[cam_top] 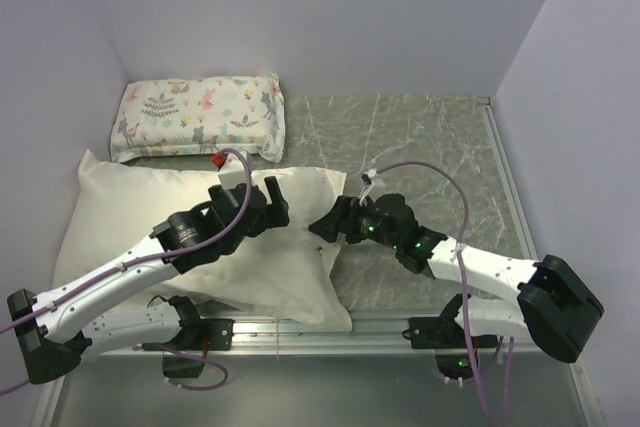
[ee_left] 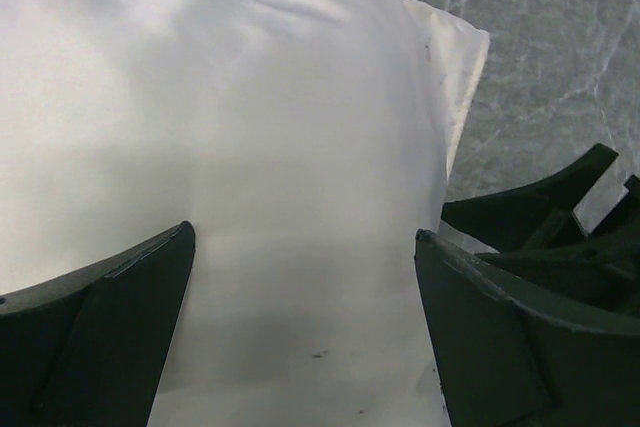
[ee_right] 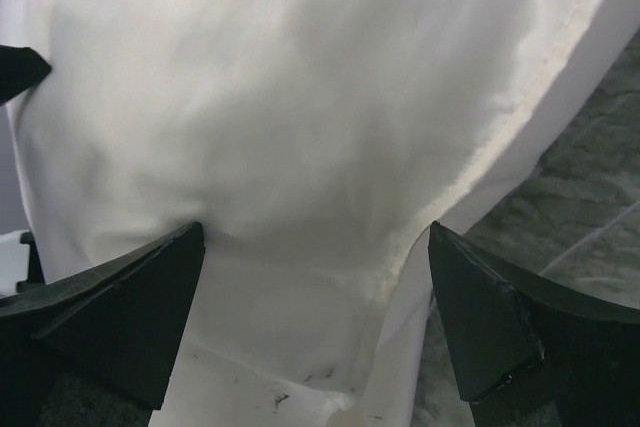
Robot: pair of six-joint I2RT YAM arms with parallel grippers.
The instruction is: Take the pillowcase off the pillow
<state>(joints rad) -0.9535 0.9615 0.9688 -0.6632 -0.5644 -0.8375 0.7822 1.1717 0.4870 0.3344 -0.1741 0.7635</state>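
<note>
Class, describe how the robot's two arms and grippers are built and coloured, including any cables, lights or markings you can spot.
The left arm and right arm have white links joined by black joints. A lilac cable loops along each. The right arm shows green lights; the left carries a red tab by its wrist. The left gripper and right gripper are black, with two wedge-shaped fingers.

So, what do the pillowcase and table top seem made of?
The pillowcase: thin woven cloth, probably cotton, matte cream; it creases and shows a stitched hem. The table top: looks like grey marble with white veins, perhaps only a printed sheet.
</note>
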